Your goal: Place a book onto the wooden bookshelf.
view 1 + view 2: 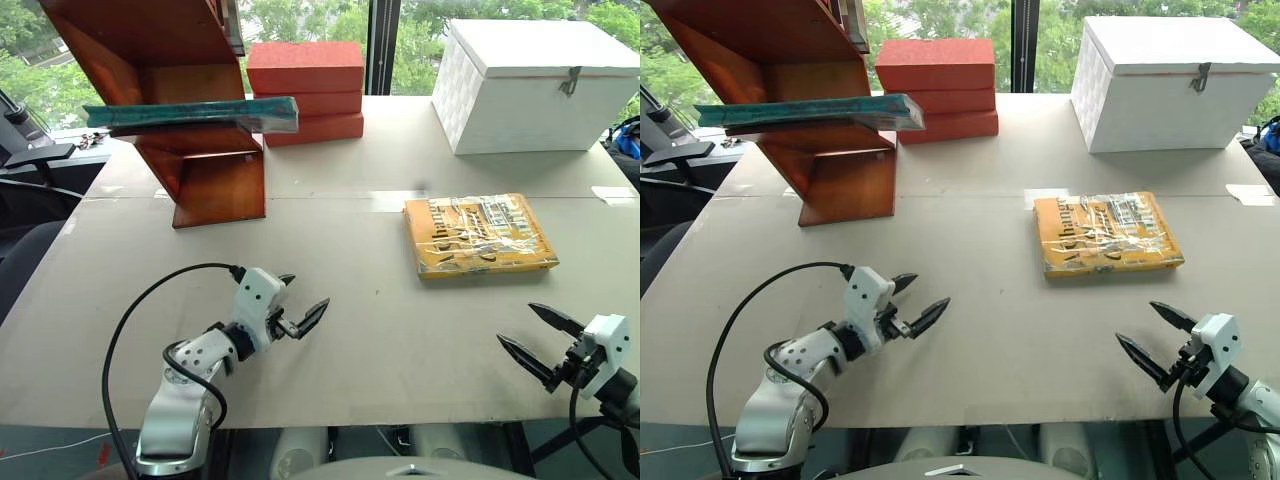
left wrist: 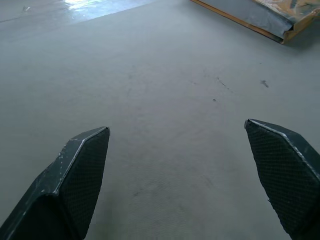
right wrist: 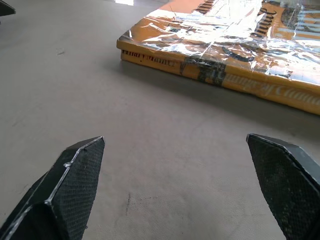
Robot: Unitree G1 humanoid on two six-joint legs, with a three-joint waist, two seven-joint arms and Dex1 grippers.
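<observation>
The teal-green book (image 1: 190, 114) in shiny wrap lies flat on the shelf board of the reddish-brown wooden bookshelf (image 1: 215, 185) at the table's far left. It is seen edge-on and sticks out past the shelf on both sides. My left gripper (image 1: 300, 310) hangs low over the near left of the table, open and empty, well short of the bookshelf. My right gripper (image 1: 535, 335) is open and empty at the near right. In the wrist views, both pairs of fingers stand wide apart over bare table.
A smaller orange-yellow wrapped book (image 1: 478, 236) lies flat right of centre, just beyond my right gripper. A stack of red-orange blocks (image 1: 306, 92) sits at the back beside the bookshelf. A closed white box (image 1: 535, 85) stands at the back right.
</observation>
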